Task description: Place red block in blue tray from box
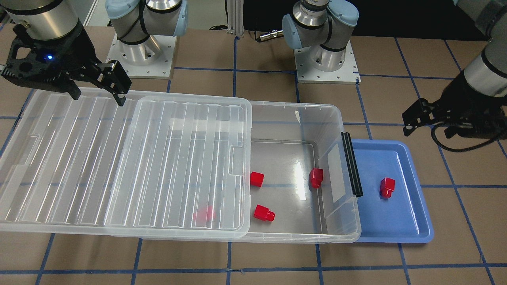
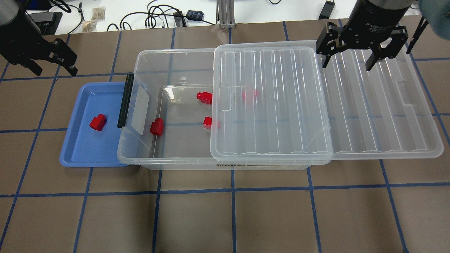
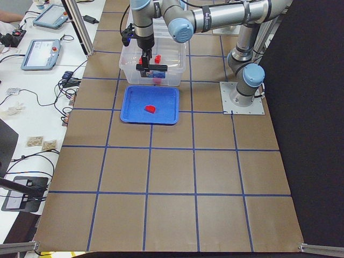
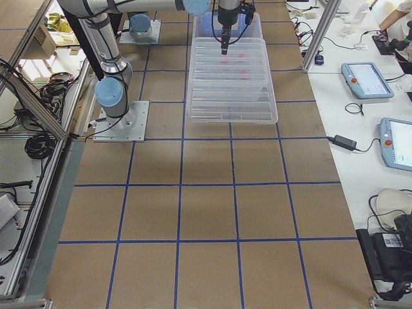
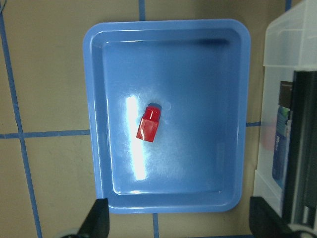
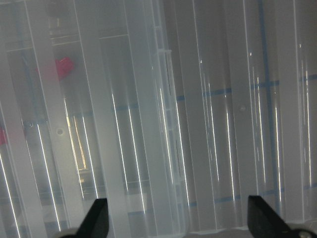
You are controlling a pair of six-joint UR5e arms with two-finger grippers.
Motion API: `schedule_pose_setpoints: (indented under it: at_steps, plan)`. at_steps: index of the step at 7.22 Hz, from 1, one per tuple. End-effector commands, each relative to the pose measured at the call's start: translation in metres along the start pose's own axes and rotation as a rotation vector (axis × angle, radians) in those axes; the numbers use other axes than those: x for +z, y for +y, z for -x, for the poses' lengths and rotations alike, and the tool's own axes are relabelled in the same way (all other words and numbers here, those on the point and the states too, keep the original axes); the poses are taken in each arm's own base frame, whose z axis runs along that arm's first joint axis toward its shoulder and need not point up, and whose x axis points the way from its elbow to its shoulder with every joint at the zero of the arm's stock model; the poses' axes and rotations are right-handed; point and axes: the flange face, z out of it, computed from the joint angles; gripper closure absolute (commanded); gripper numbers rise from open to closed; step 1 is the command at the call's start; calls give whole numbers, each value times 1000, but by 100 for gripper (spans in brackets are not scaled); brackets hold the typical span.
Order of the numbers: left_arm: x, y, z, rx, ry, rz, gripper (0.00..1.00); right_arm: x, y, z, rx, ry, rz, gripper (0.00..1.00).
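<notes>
Red block (image 2: 97, 122) lies in tray (image 2: 75, 160), just beside box (image 2: 140, 59) clip end. L gripper (image 5: 179, 220) above tray, fingers spread, empty. R gripper (image 2: 346, 64) above slid-off lid (image 2: 386, 116), fingers spread, empty.

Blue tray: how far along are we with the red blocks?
Done: the lid is slid partway off the box, and one red block lies in the blue tray. In hand: nothing; the left gripper and right gripper are both open and empty. Left: four blocks in the box, three uncovered, one under the lid.
</notes>
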Motion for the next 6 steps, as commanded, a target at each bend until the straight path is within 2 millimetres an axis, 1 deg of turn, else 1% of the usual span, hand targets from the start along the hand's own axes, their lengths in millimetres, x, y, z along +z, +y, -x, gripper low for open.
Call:
schedule_pose_setpoints:
  at_steps: [1, 2, 3, 4, 6]
  plan:
    - [-11, 8, -42, -1, 1, -16, 0, 0, 0, 0, -2, 0, 0, 0]
    - [-8, 7, -78, 4, 1, -10, 0, 0, 0, 0, -2, 2, 0, 0]
    - [-7, 17, -106, 35, 0, -4, 0, 0, 0, 0, -2, 2, 0, 0]
    - [-2, 26, -111, 40, 5, 10, 0, 0, 0, 0, -2, 2, 0, 0]
    - [7, 37, -120, 50, 17, 28, 0, 0, 0, 0, -2, 2, 0, 0]
